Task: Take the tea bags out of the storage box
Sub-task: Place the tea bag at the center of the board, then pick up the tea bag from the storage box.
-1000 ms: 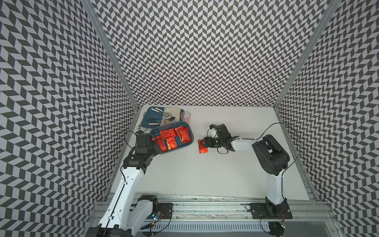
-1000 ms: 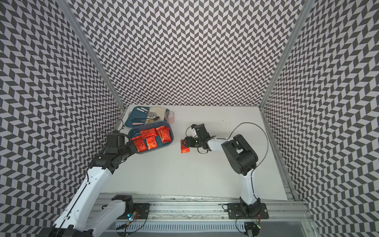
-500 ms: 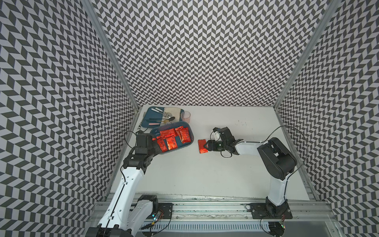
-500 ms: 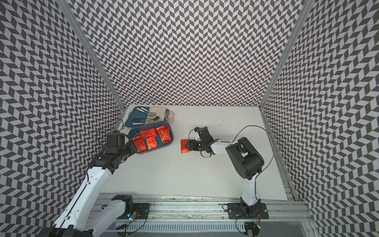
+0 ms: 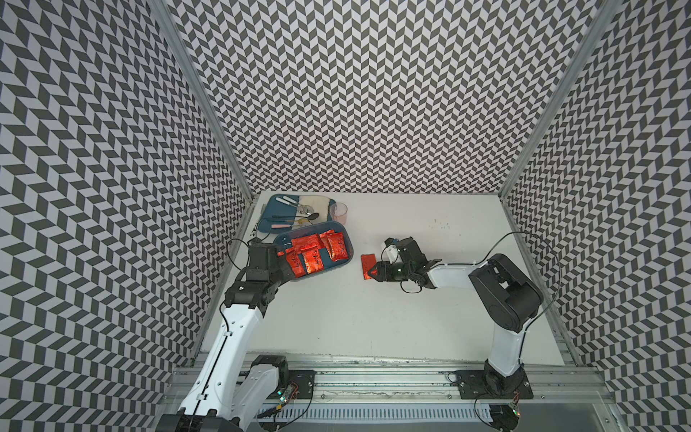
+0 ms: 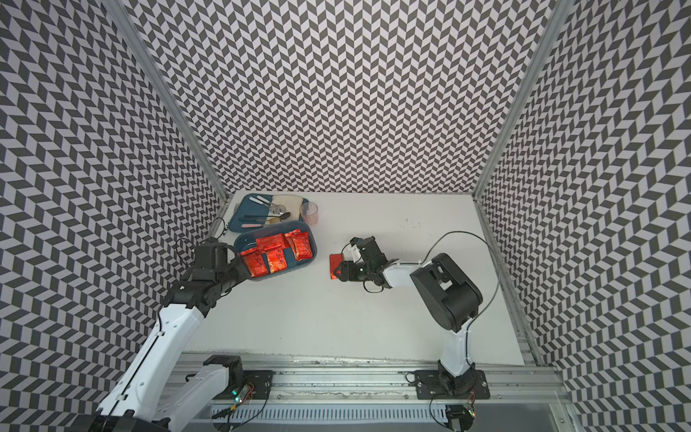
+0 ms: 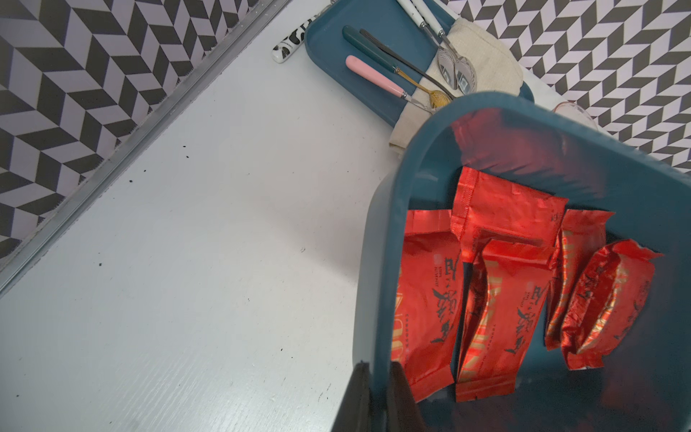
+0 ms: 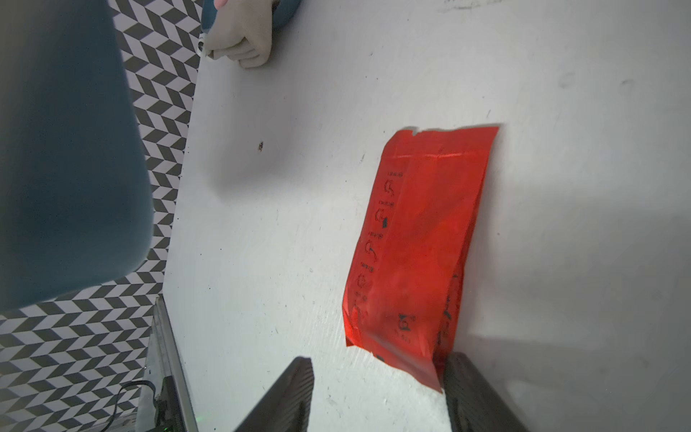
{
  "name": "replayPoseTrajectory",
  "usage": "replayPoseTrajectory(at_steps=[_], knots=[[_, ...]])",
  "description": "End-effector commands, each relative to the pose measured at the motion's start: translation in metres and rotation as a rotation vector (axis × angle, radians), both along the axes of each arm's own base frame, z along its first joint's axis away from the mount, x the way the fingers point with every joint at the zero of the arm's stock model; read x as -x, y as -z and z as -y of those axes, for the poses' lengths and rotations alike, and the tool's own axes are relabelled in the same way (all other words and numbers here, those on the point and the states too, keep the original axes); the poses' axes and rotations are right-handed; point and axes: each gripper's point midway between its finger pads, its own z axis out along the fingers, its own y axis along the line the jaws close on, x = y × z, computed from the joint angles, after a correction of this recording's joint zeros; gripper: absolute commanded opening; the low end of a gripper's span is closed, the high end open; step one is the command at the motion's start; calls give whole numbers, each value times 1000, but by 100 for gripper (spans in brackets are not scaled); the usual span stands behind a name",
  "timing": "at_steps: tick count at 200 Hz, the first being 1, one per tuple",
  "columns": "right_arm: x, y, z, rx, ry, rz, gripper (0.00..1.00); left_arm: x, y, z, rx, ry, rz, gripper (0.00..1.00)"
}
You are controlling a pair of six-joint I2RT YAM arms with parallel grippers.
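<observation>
1 tea bag (image 5: 367, 261) partly behind right end effector (image 8: 377, 362).

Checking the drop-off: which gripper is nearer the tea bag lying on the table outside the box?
Right. The right gripper is open right at that tea bag's near end; the left gripper is well away, shut on the storage box rim.

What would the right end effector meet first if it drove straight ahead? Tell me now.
The loose tea bag, lying on the table just ahead of the open right end effector. Height is hard to judge, so it might skim over it.
</observation>
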Motion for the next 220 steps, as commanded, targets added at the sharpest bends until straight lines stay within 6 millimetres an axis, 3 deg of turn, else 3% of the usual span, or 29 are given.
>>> replayPoseTrajectory(at_steps=[1,84,127,168,195,220], knots=[[8,-1,0,6,-5,-15,60,-7,-14,1,8,5,71,0],[8,-11,-3,-14,-17,-5,60,-7,-15,0,7,4,75,0],[10,-4,-3,-9,-18,-21,60,-7,-14,0,7,4,72,0],[-2,-10,13,76,42,28,61,-7,-14,0,9,3,73,0],[-21,-43,25,158,117,112,61,-7,-14,1,10,7,72,0],[-21,-101,5,183,81,236,61,-8,-13,2,13,11,69,0]])
